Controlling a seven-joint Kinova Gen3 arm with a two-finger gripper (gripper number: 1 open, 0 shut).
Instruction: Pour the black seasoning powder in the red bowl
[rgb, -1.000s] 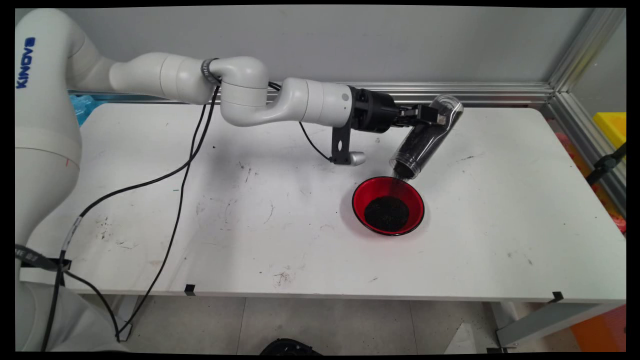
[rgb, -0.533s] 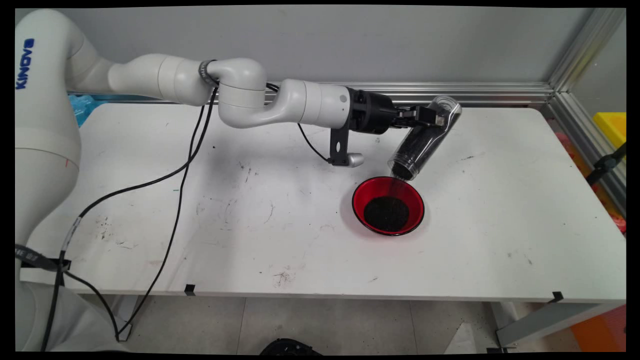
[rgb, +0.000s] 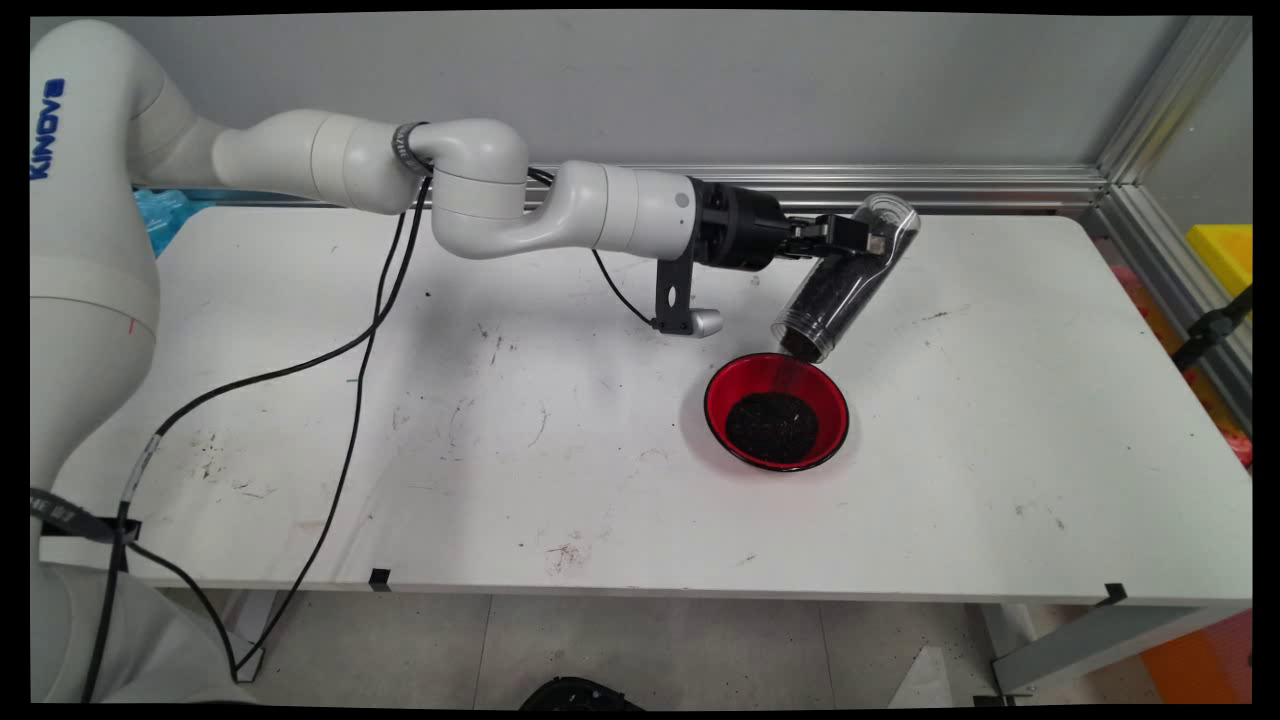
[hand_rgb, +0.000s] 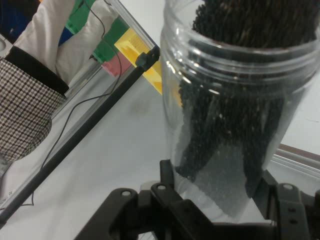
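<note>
The claw (rgb: 868, 240) is grasping a clear jar (rgb: 843, 280) near its base, tilting its mouth down over the red bowl's (rgb: 718, 395) far rim. Black grains (rgb: 772, 426) are lying in the bowl, on the table (rgb: 500, 400).
</note>
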